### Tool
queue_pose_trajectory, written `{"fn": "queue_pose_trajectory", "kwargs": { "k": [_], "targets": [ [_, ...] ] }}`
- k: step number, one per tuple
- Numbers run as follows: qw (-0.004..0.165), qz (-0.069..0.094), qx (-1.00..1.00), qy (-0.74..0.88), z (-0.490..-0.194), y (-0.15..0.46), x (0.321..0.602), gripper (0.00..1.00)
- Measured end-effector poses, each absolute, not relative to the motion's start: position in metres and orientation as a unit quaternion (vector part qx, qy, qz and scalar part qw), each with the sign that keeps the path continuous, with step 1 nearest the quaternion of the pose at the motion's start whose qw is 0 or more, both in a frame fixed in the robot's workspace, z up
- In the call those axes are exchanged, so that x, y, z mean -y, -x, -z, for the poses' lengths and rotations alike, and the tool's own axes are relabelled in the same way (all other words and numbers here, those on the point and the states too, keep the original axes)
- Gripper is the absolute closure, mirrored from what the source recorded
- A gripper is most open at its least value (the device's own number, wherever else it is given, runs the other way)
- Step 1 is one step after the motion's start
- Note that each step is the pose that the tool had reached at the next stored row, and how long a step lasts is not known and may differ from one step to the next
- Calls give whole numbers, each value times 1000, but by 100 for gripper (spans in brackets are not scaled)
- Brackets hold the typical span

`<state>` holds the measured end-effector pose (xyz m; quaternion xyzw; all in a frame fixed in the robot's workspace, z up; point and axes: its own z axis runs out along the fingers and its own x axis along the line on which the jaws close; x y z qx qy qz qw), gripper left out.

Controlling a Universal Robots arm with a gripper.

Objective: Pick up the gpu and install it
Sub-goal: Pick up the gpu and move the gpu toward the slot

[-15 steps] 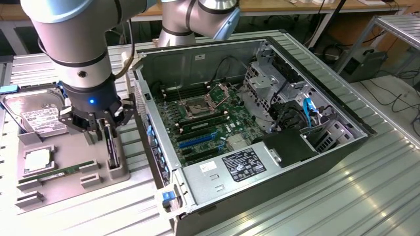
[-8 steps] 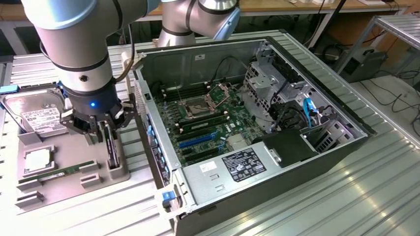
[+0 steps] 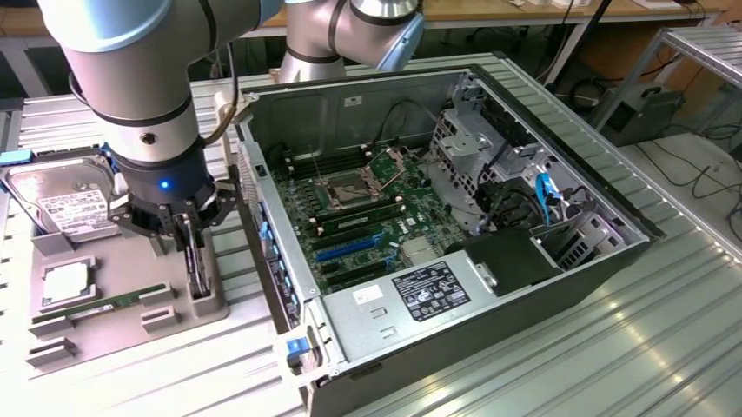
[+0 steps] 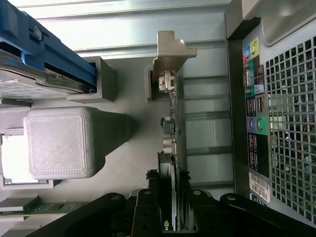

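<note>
The gpu (image 3: 201, 276) stands on edge in a slot of the grey holder tray (image 3: 116, 334), beside the open computer case (image 3: 579, 261). My gripper (image 3: 194, 248) comes straight down on it, with a finger on either side of the card. In the wrist view the gpu (image 4: 172, 123) appears edge-on, its silver bracket (image 4: 170, 52) at the far end resting in the tray's slot. My gripper (image 4: 169, 197) is shut on the card's near end, and both fingers (image 4: 148, 197) press against the board. The motherboard (image 3: 371, 217) lies exposed inside the case, with a blue expansion slot (image 3: 347, 248).
On the tray sit a silver hard drive (image 3: 68, 204), a square chip (image 3: 66, 282) and a green memory stick (image 3: 99, 306). The case's rear panel (image 4: 281, 108) stands close beside the card. A raised grey block (image 4: 59, 143) sits on the other side.
</note>
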<state>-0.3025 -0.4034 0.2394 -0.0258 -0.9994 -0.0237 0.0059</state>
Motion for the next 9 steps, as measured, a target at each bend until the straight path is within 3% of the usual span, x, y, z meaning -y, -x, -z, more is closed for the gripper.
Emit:
{"fn": "queue_pose_trajectory", "kwargs": {
  "k": [9],
  "targets": [
    [6, 24, 1000, 12, -239, 303, 403, 74]
  ]
}}
